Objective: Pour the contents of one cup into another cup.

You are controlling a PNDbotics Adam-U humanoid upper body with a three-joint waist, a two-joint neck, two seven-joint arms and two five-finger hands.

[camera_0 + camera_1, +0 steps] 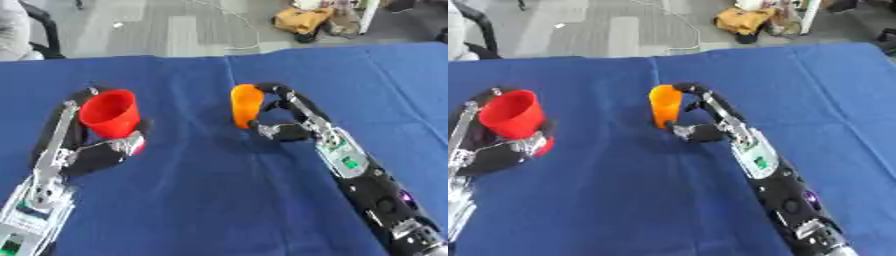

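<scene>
Over the blue cloth (210, 200) covering the table, two cups are well apart, only the red one held. At the robot's left, the left hand (101, 150) curls its fingers and thumb round the red cup (111, 114), which tilts slightly with its mouth turned toward the camera; it is held up off the cloth. Near the centre, the right hand (289, 125) is open at the orange cup (246, 105), a finger near its rim and the thumb near its base, not yet holding it. Contents are not visible in either cup. Grasping both cups would probably let one serve as a steadied receiver while the other is brought across and tipped; no pouring has begun.
</scene>
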